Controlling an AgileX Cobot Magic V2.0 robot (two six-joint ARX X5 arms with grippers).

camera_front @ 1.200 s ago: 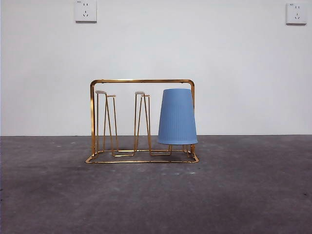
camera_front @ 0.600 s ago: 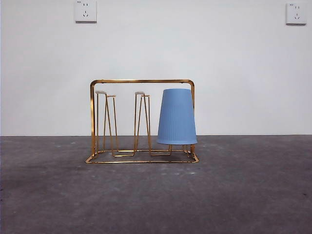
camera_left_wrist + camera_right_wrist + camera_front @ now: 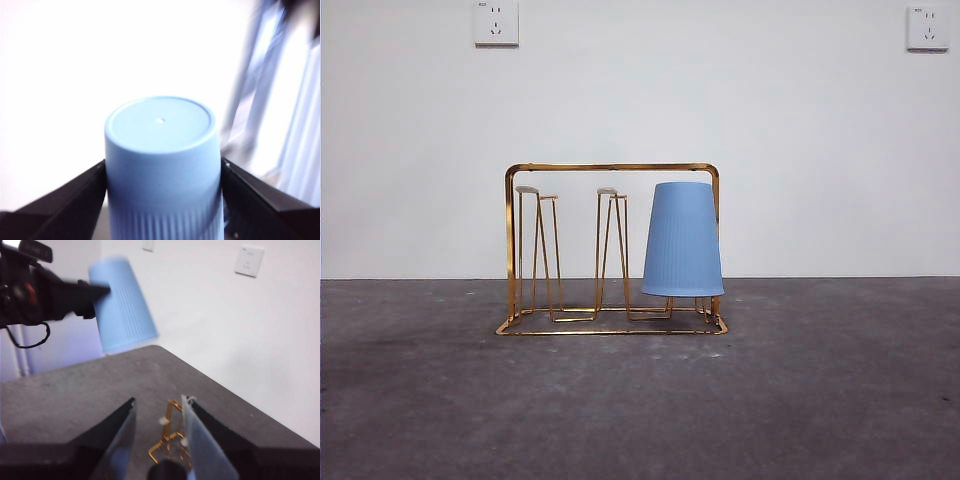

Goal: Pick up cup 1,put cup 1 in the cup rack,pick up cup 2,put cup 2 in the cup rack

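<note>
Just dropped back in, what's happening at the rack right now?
One blue cup already sits upside down at one end of the gold cup rack. The left gripper is clamped on a second blue cup, holding it in the air off to the side of the table, as the right wrist view shows. The right gripper hangs open above the rack, holding nothing. The other pegs are bare.

I see the cup rack [image 3: 611, 250] as thin gold wire, shiny metal. Blue cup [image 3: 683, 240] on it looks matt plastic, finely ribbed sides; held cup [image 3: 163, 170] same, smooth flat base. Table [image 3: 640, 400] dark, rough, matt.
</note>
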